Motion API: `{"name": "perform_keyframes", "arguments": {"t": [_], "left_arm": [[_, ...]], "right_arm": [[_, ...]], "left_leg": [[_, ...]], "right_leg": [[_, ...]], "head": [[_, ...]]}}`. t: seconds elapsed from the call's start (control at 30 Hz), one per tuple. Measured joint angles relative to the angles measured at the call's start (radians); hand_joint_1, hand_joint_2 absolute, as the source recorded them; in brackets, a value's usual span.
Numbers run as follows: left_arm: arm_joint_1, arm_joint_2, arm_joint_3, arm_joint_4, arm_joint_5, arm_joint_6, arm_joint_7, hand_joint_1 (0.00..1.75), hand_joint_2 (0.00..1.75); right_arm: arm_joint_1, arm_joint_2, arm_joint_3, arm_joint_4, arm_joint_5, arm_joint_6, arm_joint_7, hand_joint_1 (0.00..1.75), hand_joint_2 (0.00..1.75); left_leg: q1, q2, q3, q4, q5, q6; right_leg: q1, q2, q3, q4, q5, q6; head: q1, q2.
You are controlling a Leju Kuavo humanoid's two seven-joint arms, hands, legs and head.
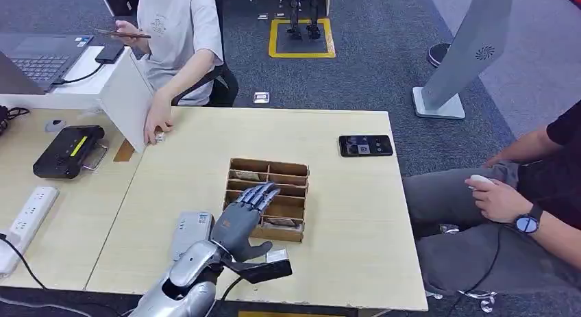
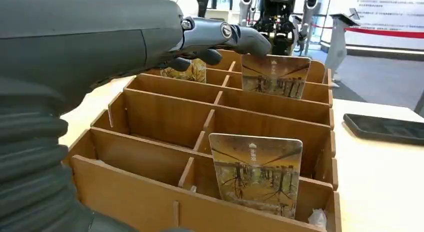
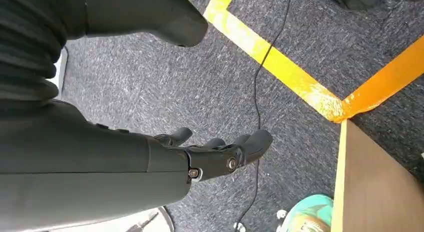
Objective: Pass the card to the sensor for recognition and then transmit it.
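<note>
You have three brown picture-printed plastic cards standing upright in the open wooden divided box (image 2: 165, 117): the near card (image 2: 256, 174) in a near compartment, the far card (image 2: 275, 75) in a far compartment, and a third card (image 2: 192, 71) partly hidden behind the fingers. The box sits on a pale wooden table (image 1: 356, 221), with a black phone (image 1: 365, 145) well apart from it and a grey sensor box (image 1: 190, 231) just beside your left arm. Grey carpet with yellow tape (image 3: 280, 66) surrounds the table; two people sit nearby. Your left hand (image 1: 243, 218) reaches over the box, fingers (image 2: 240, 39) extended and slightly apart, fingertips at the far card's top edge; actual contact is unclear. Your right hand (image 3: 215, 154) hangs over the carpet, fingers extended, holding nothing.
</note>
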Motion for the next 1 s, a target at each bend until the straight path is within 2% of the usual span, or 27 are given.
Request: {"name": "perform_keyframes", "arguments": {"t": [0.57,0.73,1.0], "left_arm": [[0.001,0.011,0.000,-0.001,0.034,-0.007,-0.028,0.00,1.75],[0.006,0.010,0.000,-0.021,0.104,0.047,-0.060,0.00,1.75],[0.007,0.010,0.000,-0.037,0.108,0.063,-0.061,0.00,1.75]], "right_arm": [[0.000,0.000,0.001,-0.002,-0.009,0.002,-0.002,0.00,1.75],[0.000,0.000,0.003,-0.002,-0.011,-0.001,-0.003,0.00,1.75],[0.001,0.000,0.004,-0.002,-0.018,-0.005,-0.003,0.00,1.75]], "left_leg": [[0.000,0.000,0.000,0.000,0.000,0.000],[0.000,0.000,0.000,0.000,0.000,0.000],[0.000,0.000,0.000,0.000,0.000,0.000]], "right_leg": [[0.000,0.000,0.000,0.000,0.000,0.000],[0.000,0.000,0.000,0.000,0.000,0.000],[0.000,0.000,0.000,0.000,0.000,0.000]], "head": [[0.000,0.000],[0.000,0.000],[0.000,0.000]]}}
